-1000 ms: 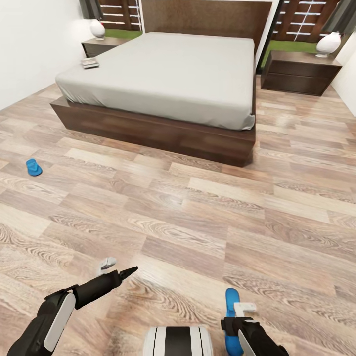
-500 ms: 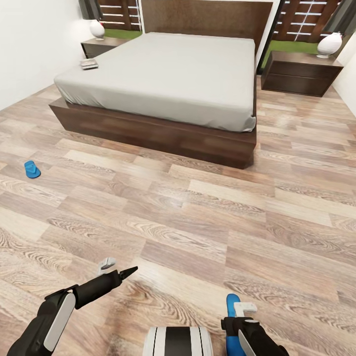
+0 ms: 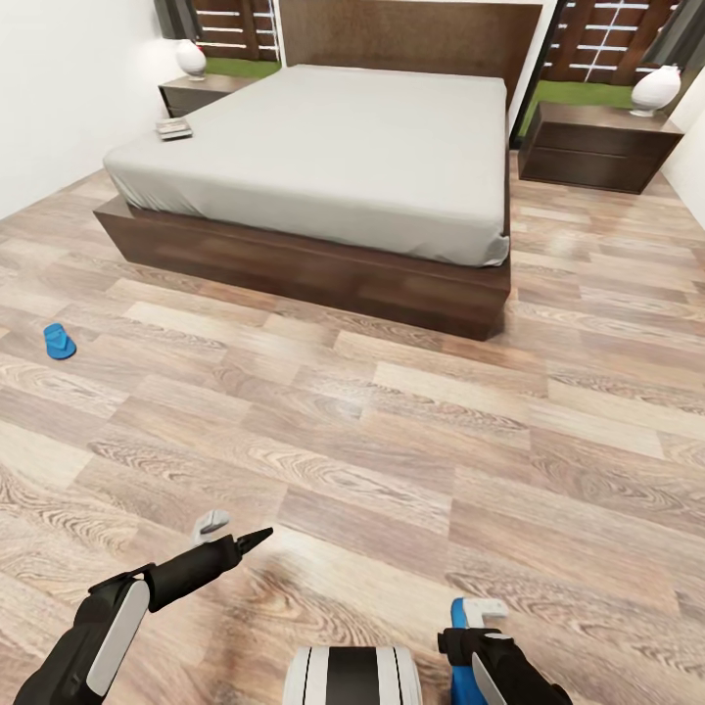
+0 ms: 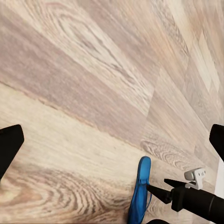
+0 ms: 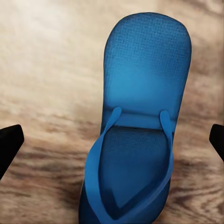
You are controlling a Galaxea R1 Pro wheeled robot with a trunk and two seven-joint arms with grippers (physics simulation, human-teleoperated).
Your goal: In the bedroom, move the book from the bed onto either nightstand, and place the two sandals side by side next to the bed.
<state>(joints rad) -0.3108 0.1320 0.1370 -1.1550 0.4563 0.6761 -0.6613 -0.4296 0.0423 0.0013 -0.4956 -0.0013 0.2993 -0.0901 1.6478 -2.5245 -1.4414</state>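
The plank floor [image 3: 392,431] carries the bed [image 3: 323,147], one blue sandal [image 3: 59,341] well off to its left, and two nightstands [image 3: 597,145]. A book [image 3: 174,128] lies on the bed near its front left corner.

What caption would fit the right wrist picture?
Open claw above a blue sandal lying strap-up on the wood floor.

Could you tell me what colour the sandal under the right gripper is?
Bright blue; the sandal shows best in the right wrist view.
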